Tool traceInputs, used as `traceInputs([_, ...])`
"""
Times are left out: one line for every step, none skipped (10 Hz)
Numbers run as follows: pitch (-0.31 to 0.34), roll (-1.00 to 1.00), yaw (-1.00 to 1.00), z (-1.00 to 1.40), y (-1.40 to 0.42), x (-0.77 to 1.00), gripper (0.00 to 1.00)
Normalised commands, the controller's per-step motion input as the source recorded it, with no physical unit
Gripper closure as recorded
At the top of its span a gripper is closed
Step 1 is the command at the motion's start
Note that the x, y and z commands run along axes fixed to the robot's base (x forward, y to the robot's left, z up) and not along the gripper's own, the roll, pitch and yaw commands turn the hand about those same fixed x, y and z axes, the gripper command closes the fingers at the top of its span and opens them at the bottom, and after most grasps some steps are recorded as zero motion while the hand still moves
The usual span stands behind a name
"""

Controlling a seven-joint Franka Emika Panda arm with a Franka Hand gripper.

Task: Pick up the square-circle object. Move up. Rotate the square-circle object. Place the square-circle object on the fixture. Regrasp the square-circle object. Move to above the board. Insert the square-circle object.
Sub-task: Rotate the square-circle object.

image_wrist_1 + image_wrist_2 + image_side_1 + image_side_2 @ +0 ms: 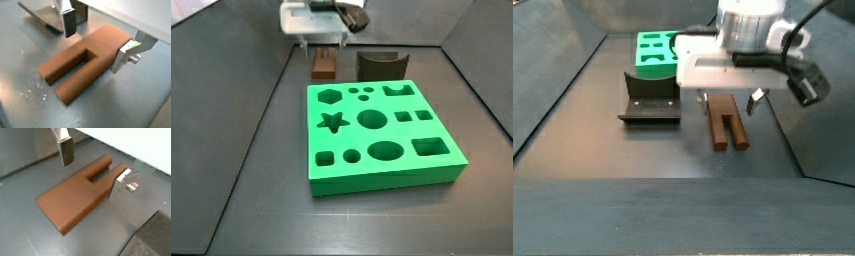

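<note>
The square-circle object [80, 62] is a brown block with two parallel legs, lying flat on the grey floor; it shows in both wrist views [73, 203] and both side views [326, 65] [727, 125]. My gripper [96, 42] [92, 168] hangs open over its solid end, one finger on each side, neither pad pressing the wood. One finger [123, 56] stands close beside the block's edge; the other [69, 22] is further off. The fixture [381, 63] [649, 100] stands beside the object. The green board [385, 130] [653, 50] lies apart from both.
Dark walls close in the grey floor on the sides [251, 110] [553, 100]. The fixture's dark shape [41, 15] shows behind a finger in a wrist view.
</note>
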Motion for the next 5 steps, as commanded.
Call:
traceInputs([0.072,0.02,-0.01,1.00,0.01,-0.01,0.00])
traceInputs([0.079,0.03,-0.01,1.00,0.01,-0.02,0.00])
traceInputs([0.084,0.05,-0.01,1.00,0.01,-0.02,0.00])
traceInputs([0.086,0.06,-0.01,1.00,0.01,-0.02,0.00])
traceInputs([0.095,0.08,-0.01,0.77,0.01,-0.02,0.00])
